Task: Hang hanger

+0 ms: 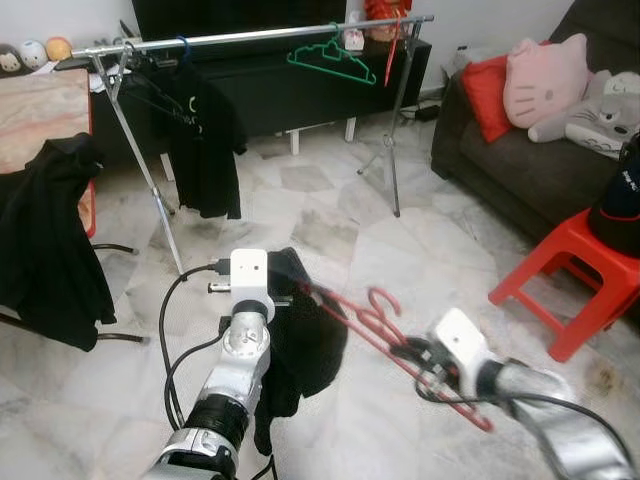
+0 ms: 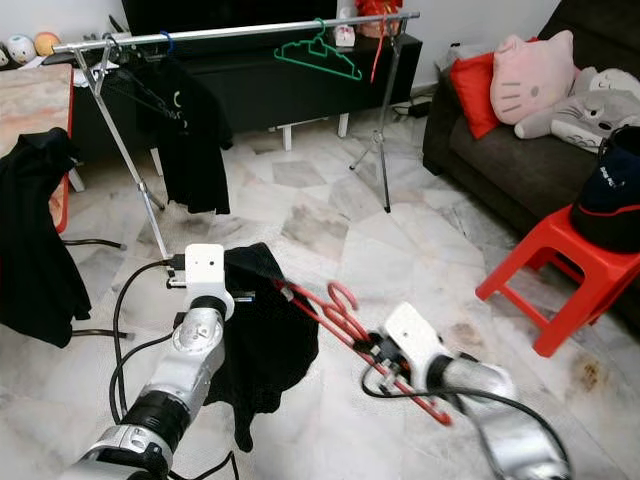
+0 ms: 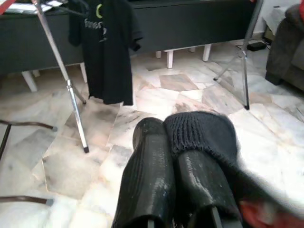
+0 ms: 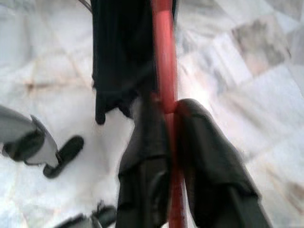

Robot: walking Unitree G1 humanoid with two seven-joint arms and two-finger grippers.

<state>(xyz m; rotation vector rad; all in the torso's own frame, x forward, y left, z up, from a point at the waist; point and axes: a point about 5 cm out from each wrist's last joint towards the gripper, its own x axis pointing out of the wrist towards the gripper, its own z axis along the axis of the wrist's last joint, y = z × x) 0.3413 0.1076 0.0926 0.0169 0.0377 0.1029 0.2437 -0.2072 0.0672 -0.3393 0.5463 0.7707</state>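
Right gripper (image 4: 166, 142): we see its two black fingers pinched together on the red hanger (image 1: 372, 322), gripping the hanger near its middle.
Left gripper (image 3: 183, 156): its fingers are pressed together on the knitted edge of the black garment (image 1: 305, 345) (the fabric folds over one fingertip in the left wrist view).
Red hanger: held low over the marble floor (image 1: 330, 210), tilted, its hook pointing up, its far end tucked into the black garment.
Black garment: it hangs limp from the hanger end and the left gripper, between the two arms.
Clothes rail (image 1: 260, 37): well beyond the grippers, a silver bar on thin legs; a black T-shirt (image 1: 200, 140) hangs near its left end and a green hanger (image 1: 335, 58) nearer its right.
Surroundings: a red stool (image 1: 570, 275) stands to the right, before a dark sofa (image 1: 500, 160) with plush cushions; another dark cloth (image 1: 45, 240) drapes at the left.
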